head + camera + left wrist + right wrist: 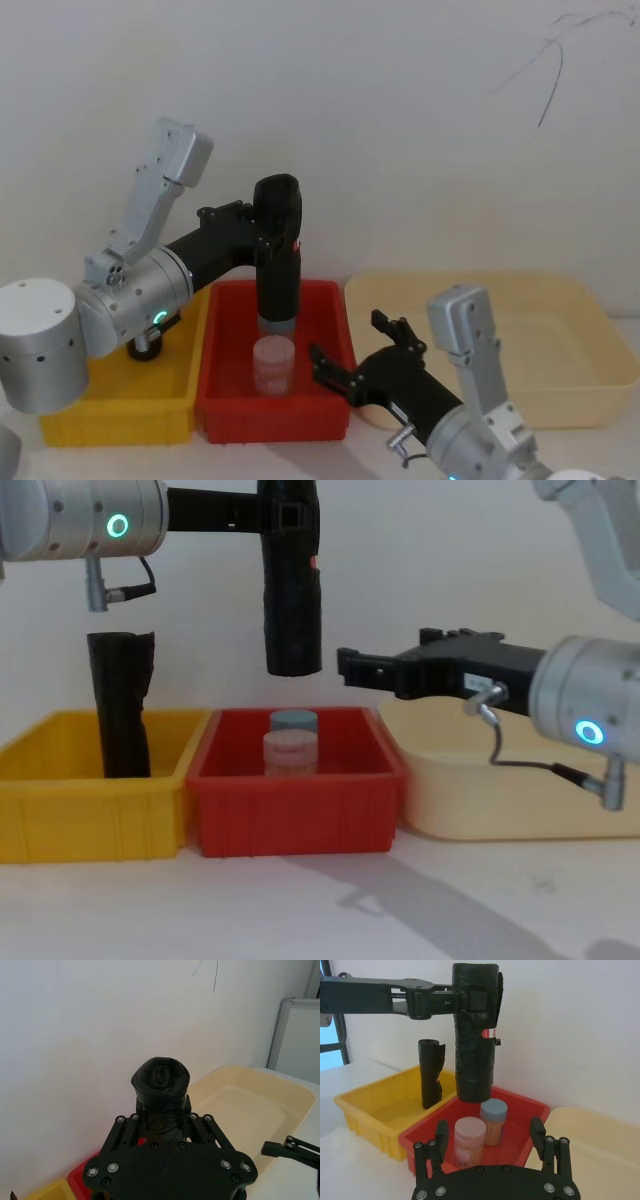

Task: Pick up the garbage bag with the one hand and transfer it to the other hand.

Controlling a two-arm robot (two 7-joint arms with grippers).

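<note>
1. Head view: the left gripper (265,240) is clamped on the upright garbage bag (277,270), which hangs above the red bin (340,320). The right gripper (347,336), at 4 o'clock from the bag, is spread and empty.
2. Left wrist view: the fingers (124,1132) press the bag's sides.
3. Right wrist view: the bag stands at 12 o'clock from two jars (470,1140).
4. Chest view: the bag's bottom is clear of the bin.
</note>
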